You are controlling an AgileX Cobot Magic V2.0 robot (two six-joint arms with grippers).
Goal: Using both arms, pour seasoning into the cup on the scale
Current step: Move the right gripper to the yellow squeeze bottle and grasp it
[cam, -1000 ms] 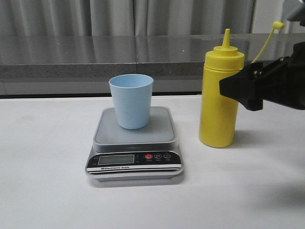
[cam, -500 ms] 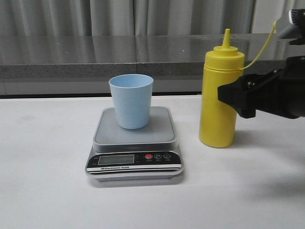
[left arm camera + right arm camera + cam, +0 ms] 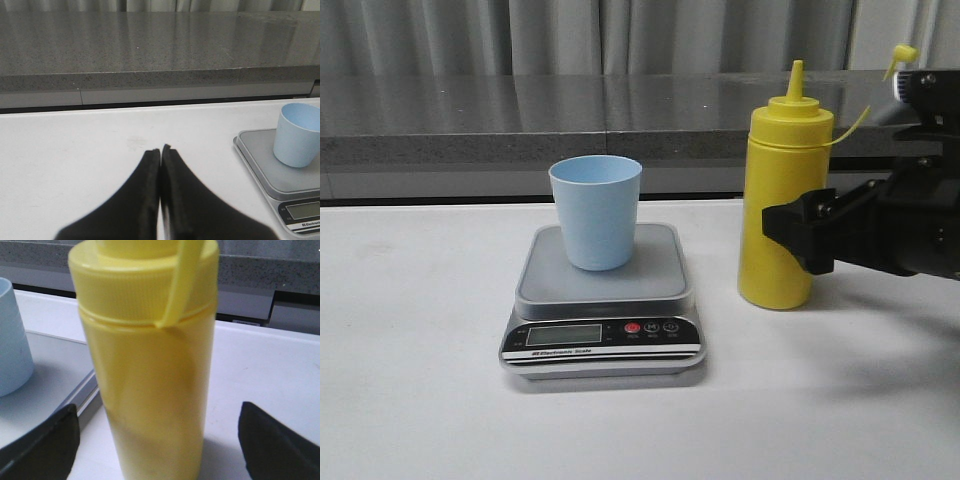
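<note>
While the left claw (image 3: 160, 150) rests shut and empty, the right claw (image 3: 160, 430) spreads wide around the seasoning (image 3: 781, 200), right of the cup (image 3: 596, 211) on the scale (image 3: 603, 310).

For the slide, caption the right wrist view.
Open right end effector straddling the upright yellow seasoning bottle, cup beside it.

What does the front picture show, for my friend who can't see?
A tall yellow bottle stands on a white table, with the right pincer open around it. Beside it, a light blue cup sits on a grey scale.
</note>
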